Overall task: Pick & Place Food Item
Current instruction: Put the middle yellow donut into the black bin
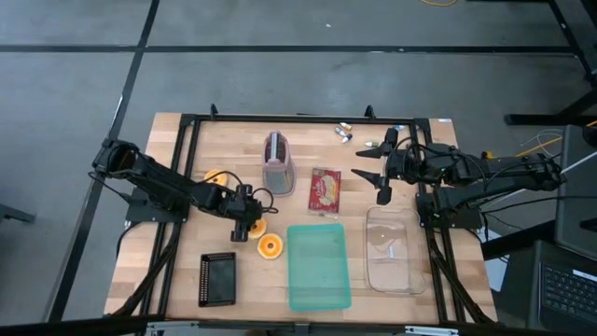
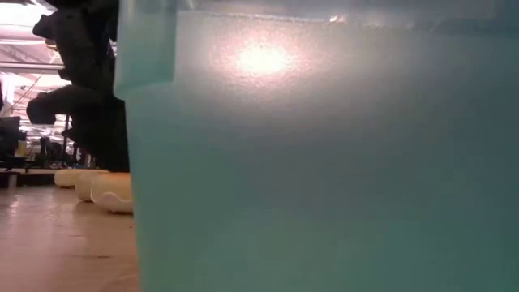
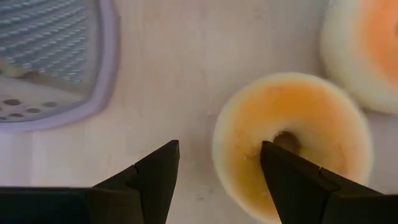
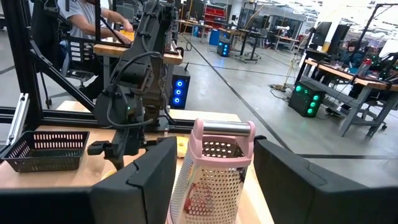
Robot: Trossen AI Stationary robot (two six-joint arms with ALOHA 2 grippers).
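Observation:
Three orange-glazed doughnuts lie flat on the wooden table: one near the teal tray, one under my left gripper, and one partly behind the left arm. My left gripper is open and points down. In the left wrist view one finger stands over the hole of the doughnut, and the other stands outside its rim. A second doughnut lies just beyond. My right gripper is open and empty, above the table's far right. My left gripper comes at the doughnut from above, one finger at its hole and one outside the ring. I cannot tell whether either finger touches it. The doughnut lies flat on the table.
A pink box grater stands at the far middle, with a red packet to its right. A teal tray, a clear container and a black basket line the near edge. People sit in the room beyond.

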